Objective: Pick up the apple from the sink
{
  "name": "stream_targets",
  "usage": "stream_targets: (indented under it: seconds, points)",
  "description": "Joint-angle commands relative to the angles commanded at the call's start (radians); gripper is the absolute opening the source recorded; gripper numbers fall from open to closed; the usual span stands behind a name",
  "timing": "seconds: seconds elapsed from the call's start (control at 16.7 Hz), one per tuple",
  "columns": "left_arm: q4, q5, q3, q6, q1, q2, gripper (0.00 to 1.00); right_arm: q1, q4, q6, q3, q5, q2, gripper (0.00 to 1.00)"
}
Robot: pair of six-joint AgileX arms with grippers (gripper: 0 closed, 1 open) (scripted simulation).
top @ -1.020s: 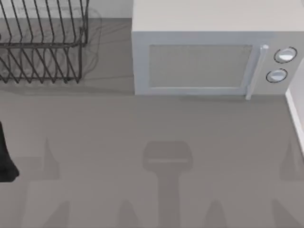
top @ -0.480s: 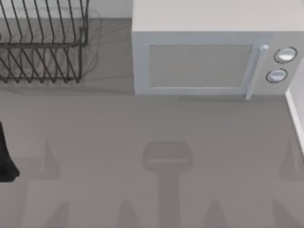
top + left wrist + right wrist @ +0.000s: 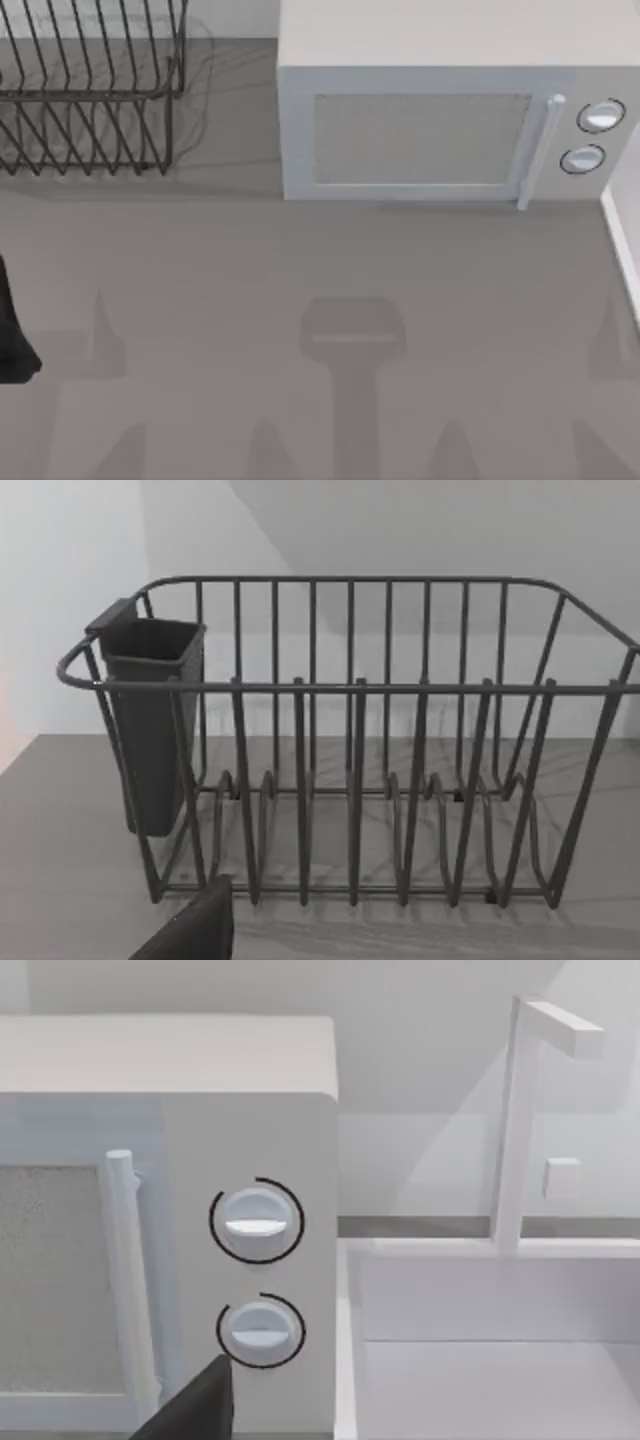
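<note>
1. Because only a dark wedge of each hand juts into its own wrist view, I cannot tell how either one is set, and neither touches or carries anything that can be made out. The left hand (image 3: 190,930) sits low before the dish rack (image 3: 350,750); the right hand (image 3: 195,1405) sits low before the microwave (image 3: 170,1220).
2. The left arm (image 3: 12,330) rests at the left edge of the worktop (image 3: 320,300) in the top view, apparently parked well clear of the task.
3. The right wrist camera looks past the microwave's two dials (image 3: 256,1222) and door handle (image 3: 125,1280) toward the white sink (image 3: 480,1360) and its tall faucet (image 3: 520,1120), which stand just beside the microwave on the worktop's right. That aim suggests the right arm is the one meant to reach in.
4. The apple cannot be seen in the stretch of basin on view; by the task it should lie lower in the sink.
5. The rack, with its dark cutlery cup (image 3: 150,720), stands empty at the back left, away from the job.
</note>
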Motion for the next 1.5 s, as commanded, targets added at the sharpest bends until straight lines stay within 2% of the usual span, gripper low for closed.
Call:
stream_targets:
  seconds: [0.3, 0.6, 0.84, 1.5]
  points:
    - [0.000, 0.000, 0.000, 0.000, 0.000, 0.000, 1.00, -0.002, -0.007, -0.002, 0.010, 0.000, 0.010, 1.00]
    - [0.000, 0.000, 0.000, 0.000, 0.000, 0.000, 1.00, -0.035, -0.133, -0.035, 0.202, 0.000, 0.219, 1.00]
    - [0.000, 0.000, 0.000, 0.000, 0.000, 0.000, 1.00, -0.083, -0.312, -0.081, 0.476, 0.000, 0.561, 1.00]
    - [0.000, 0.000, 0.000, 0.000, 0.000, 0.000, 1.00, -0.239, -0.879, -0.226, 1.364, 0.001, 1.739, 1.00]
